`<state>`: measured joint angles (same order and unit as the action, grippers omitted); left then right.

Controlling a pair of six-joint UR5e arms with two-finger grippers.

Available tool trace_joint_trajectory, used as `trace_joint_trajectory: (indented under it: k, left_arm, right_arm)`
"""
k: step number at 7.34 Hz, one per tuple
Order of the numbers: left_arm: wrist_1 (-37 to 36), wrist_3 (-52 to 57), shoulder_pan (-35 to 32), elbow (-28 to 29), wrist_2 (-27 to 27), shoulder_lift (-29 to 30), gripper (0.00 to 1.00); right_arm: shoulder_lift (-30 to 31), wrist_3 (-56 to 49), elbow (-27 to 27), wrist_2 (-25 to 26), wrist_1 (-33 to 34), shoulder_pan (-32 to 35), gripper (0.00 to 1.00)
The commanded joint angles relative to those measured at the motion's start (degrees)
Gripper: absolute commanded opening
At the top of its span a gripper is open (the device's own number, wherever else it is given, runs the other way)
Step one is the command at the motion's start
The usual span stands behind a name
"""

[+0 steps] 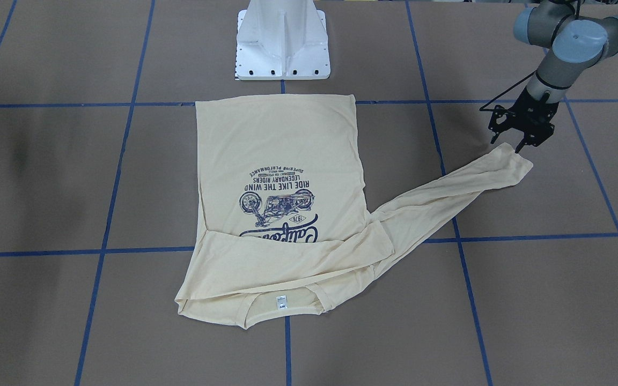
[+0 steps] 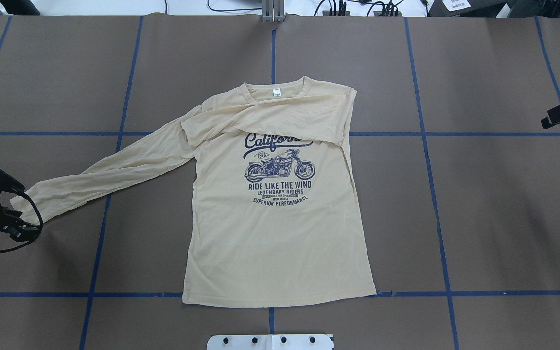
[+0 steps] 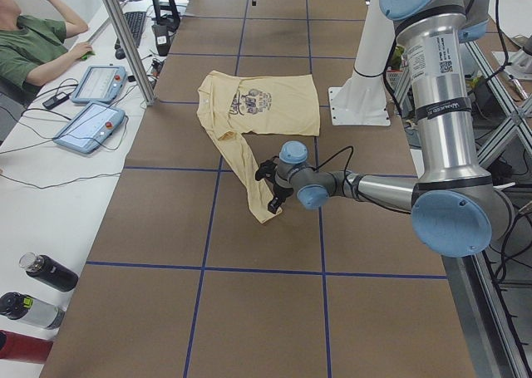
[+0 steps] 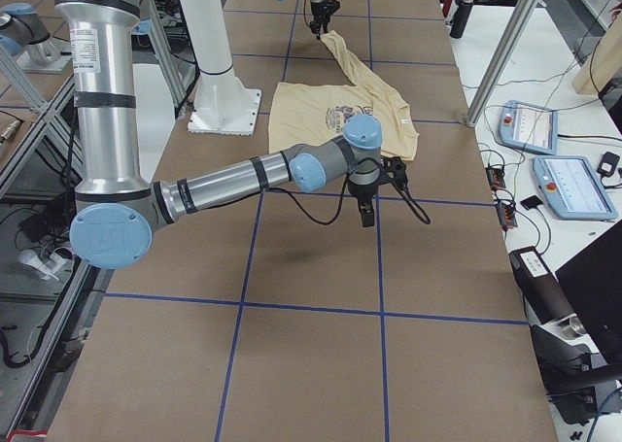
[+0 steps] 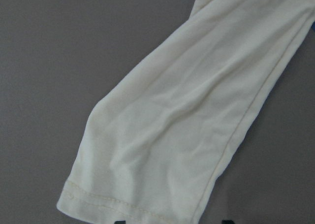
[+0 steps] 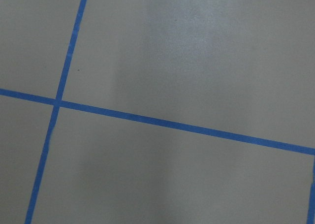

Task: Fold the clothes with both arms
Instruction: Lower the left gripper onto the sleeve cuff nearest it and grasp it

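Note:
The cream-yellow shirt (image 2: 280, 233) lies flat and print-up in the middle of the table, its neck label (image 2: 276, 92) at the far side. One sleeve (image 2: 260, 116) is folded across the chest. The other sleeve (image 2: 114, 167) stretches out flat toward my left gripper (image 2: 21, 211), which is closing at the cuff (image 5: 98, 204), its fingertips (image 5: 120, 221) still apart on either side. My right gripper (image 2: 547, 121) hangs over bare table at the right edge, far from the shirt; its jaws are wide apart.
The white pedestal base (image 1: 282, 48) stands just behind the shirt's hem. Blue tape lines (image 6: 172, 125) grid the brown table. A side bench holds control tablets (image 3: 96, 104) and bottles (image 3: 46, 270), with a seated person (image 3: 33, 37) beside it.

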<state>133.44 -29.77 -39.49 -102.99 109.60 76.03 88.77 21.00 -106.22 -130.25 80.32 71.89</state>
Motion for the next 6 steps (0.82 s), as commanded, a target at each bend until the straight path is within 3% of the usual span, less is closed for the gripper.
trace_joint_trajectory:
  k: [1, 3, 4, 5, 6]
  left_arm:
    - [-0.02, 0.06, 0.03, 0.6, 0.0, 0.0, 0.51]
    - [-0.11, 0.06, 0.03, 0.69, -0.08, 0.0, 0.51]
    - [-0.11, 0.06, 0.03, 0.69, -0.08, 0.0, 0.42]
    - [-0.11, 0.06, 0.03, 0.69, -0.08, 0.0, 0.16]
    - [-0.02, 0.15, 0.03, 0.6, -0.17, -0.09, 0.0]
  right_arm:
    - [0.0, 0.0, -0.04, 0.0, -0.07, 0.0, 1.0]
    - [0.0, 0.0, -0.04, 0.0, -0.07, 0.0, 1.0]
    - [0.0, 0.0, -0.04, 0.0, -0.07, 0.0, 1.0]
    - [0.0, 0.0, -0.13, 0.0, -0.07, 0.0, 1.0]
    - [0.0, 0.0, -0.13, 0.0, -0.07, 0.0, 1.0]
